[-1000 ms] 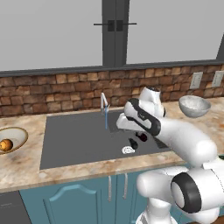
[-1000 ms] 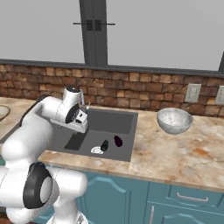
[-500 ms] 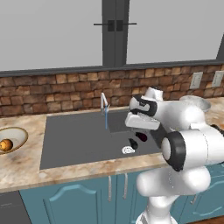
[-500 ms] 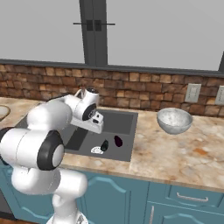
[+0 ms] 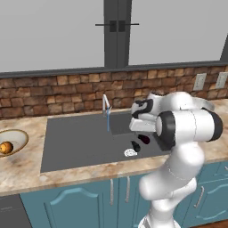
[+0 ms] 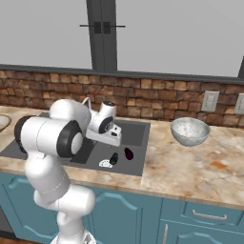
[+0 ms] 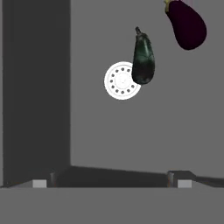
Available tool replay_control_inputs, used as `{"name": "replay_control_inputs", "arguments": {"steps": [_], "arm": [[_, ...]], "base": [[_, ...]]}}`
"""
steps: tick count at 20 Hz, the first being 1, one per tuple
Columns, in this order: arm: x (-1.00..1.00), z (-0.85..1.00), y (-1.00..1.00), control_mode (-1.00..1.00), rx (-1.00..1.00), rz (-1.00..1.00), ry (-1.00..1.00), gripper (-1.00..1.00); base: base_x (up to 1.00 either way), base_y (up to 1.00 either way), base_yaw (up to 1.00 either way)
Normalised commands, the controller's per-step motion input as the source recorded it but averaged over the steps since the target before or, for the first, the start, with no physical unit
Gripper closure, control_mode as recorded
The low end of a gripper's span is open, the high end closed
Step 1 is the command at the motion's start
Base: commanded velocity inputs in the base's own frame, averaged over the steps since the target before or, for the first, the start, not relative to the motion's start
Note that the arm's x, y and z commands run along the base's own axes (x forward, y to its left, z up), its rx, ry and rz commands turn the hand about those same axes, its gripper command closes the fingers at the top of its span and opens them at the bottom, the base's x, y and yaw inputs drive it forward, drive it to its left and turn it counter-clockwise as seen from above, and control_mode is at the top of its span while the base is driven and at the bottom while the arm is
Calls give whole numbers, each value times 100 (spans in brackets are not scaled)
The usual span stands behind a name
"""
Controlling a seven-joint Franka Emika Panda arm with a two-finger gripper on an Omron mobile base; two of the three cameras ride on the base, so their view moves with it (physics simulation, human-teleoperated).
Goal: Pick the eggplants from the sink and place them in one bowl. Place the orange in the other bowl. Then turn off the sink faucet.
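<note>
Two dark eggplants lie on the floor of the sink next to the round drain: a greenish-black one touching the drain's edge, and a purple one just beyond it. My gripper hangs open over the basin, pointing down, with nothing between its fingers and the eggplants ahead of it. The orange rests in the tan-rimmed bowl on the left counter. The speckled bowl stands on the right counter. A blue stream runs from the faucet.
A brick backsplash and a window run behind the counter. Outlets sit on the wall at the right. The sink's side wall rises close on the left of the hand view. My own arm covers the sink's right end in the left base view.
The arm's elbow has swung up and away from the cameras and the hand has shifted a little right over the sink, nearer the eggplants. The jaws stay open.
</note>
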Motion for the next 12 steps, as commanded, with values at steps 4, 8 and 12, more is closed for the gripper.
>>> {"name": "replay_control_inputs", "arguments": {"steps": [4, 8, 12], "arm": [[63, -43, -25, -100, -1, 7, 4, -100], [68, -44, -24, -100, -1, 8, 6, -100], [76, -45, -19, -100, -1, 6, 4, -100]], "base": [[0, 0, 0], [0, 0, 0], [0, 0, 0]]}}
